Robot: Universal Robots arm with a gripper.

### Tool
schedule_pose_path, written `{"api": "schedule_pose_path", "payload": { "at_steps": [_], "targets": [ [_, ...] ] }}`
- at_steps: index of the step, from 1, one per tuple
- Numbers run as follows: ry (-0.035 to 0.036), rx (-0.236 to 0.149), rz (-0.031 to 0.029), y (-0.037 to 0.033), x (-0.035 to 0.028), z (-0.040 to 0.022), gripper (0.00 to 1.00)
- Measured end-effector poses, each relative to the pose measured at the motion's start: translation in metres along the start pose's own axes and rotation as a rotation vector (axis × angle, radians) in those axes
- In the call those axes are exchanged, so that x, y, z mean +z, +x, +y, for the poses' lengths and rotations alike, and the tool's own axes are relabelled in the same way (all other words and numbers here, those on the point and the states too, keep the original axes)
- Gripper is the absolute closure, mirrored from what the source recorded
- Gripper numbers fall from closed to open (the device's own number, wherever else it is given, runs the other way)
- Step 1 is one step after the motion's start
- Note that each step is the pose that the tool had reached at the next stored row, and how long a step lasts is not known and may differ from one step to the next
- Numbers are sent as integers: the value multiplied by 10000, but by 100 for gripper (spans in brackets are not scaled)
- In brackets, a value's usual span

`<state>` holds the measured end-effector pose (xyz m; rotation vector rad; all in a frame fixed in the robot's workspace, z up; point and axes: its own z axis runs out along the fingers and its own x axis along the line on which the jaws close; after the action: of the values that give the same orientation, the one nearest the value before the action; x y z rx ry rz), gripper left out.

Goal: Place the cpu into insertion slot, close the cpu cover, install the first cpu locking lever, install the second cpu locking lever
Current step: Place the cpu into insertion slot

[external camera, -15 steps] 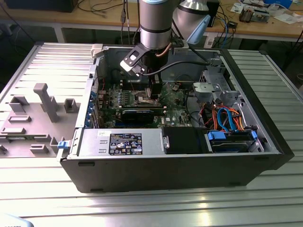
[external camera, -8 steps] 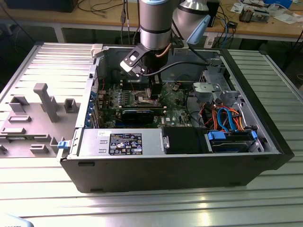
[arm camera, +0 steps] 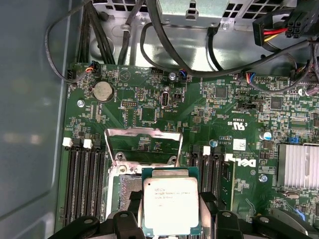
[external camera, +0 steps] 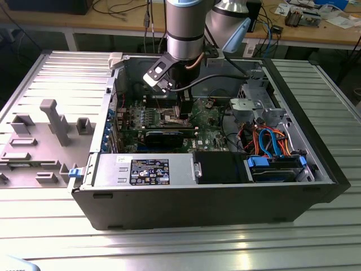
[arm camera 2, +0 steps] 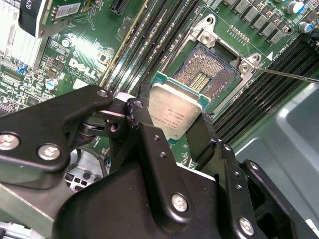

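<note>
My gripper [arm camera 2: 172, 119] is shut on the cpu [arm camera 2: 174, 112], a flat square chip with a dull silver top, clamped by its edges between black fingers [arm camera 2: 142, 107]. The cpu [arm camera: 171, 204] hangs slightly tilted just above the insertion slot [arm camera 2: 212, 74], whose dark pin field lies bare inside a silver rim. Part of the insertion slot [arm camera: 127, 191] shows beside the chip. The cpu cover [arm camera: 144, 131], a silver frame with a square window, stands swung up and open behind the slot. A thin locking lever [arm camera 2: 284, 73] sticks out past the socket corner. In the exterior view the gripper [external camera: 181, 110] reaches down into the open computer case [external camera: 214, 197].
Long black memory slots [arm camera: 82, 181] flank the socket on both sides. A finned heatsink [arm camera: 298, 167] sits on the board. Black cables [arm camera: 199, 69] loop along the case wall, and a drive cage [external camera: 256, 104] with blue cables stands at the exterior view's right.
</note>
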<state>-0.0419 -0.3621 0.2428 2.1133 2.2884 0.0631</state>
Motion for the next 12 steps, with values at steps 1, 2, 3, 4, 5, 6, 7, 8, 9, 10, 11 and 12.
{"api": "schedule_pose_path", "payload": {
  "at_steps": [1, 2, 3, 4, 5, 6, 7, 8, 9, 10, 11, 12],
  "targets": [
    [0, 0, 0, 0, 2, 0, 46],
    [0, 0, 0, 0, 3, 0, 46],
    [0, 0, 1, 0, 4, 0, 46],
    [0, 0, 0, 0, 6, 0, 46],
    [0, 0, 0, 0, 9, 0, 46],
    [-1, 0, 0, 0, 11, -1, 46],
    [0, 0, 1, 0, 12, -1, 46],
    [0, 0, 1, 0, 15, -1, 46],
    [0, 0, 0, 0, 17, -1, 46],
    [0, 0, 0, 0, 21, -1, 46],
    [0, 0, 0, 0, 24, -1, 46],
    [0, 0, 0, 0, 26, -1, 46]
  ]
}}
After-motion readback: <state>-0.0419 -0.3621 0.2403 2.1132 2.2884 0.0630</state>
